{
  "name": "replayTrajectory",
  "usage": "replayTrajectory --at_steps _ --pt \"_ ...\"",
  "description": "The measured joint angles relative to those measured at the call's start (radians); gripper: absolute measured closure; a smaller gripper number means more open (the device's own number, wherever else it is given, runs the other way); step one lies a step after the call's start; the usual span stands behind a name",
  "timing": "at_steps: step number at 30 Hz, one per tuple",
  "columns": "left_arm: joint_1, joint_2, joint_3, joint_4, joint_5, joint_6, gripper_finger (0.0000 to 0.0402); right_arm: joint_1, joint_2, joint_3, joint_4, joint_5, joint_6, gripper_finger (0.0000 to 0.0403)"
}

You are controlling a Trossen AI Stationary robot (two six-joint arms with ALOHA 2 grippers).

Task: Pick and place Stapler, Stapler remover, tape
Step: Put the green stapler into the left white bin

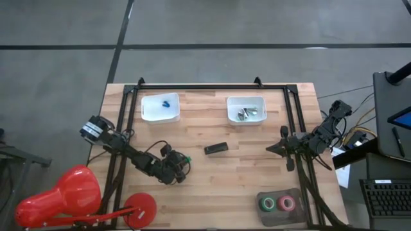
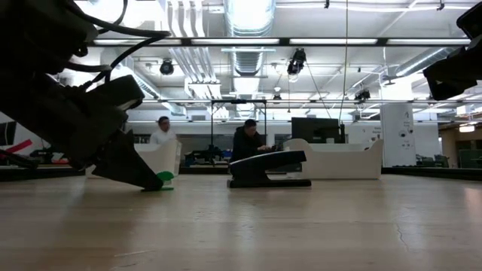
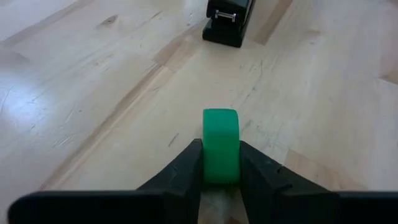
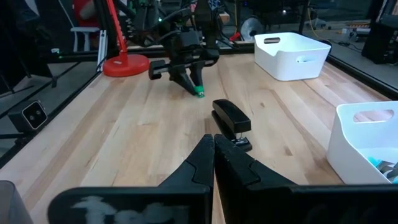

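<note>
Down at the table, the left claw pinches a green staple remover between its fingers, held by its sides; whether it is lifted yet I cannot tell. Just beyond lies the stapler, mid-table. The right claw waits near the right edge, shut and empty. Two tape rolls sit in a tray.

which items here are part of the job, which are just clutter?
Job: stapler; green staple remover between the left gripper's fingers; green and red tape rolls in the grey tray.
Clutter: red stand; two white bins.
</note>
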Motion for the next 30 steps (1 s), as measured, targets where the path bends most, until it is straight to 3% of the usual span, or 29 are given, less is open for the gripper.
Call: replayTrajectory --at_steps 5,14,27,30 --pt "0.0 0.0 0.0 0.001 -0.006 0.043 0.0326 0.0 0.0 0.0 0.0 0.0 0.0 0.0394" --pt "0.016 -0.022 -0.002 -0.004 -0.078 0.068 0.0298 0.0 0.0 0.0 0.0 0.0 0.0 0.0394" --pt "0.072 -0.046 -0.005 -0.003 -0.108 0.106 0.0395 0.0 0.0 0.0 0.0 0.0 0.0 0.0394" --pt "0.077 -0.046 -0.005 -0.007 -0.108 0.107 0.0396 0.0 0.0 0.0 0.0 0.0 0.0 0.0394"
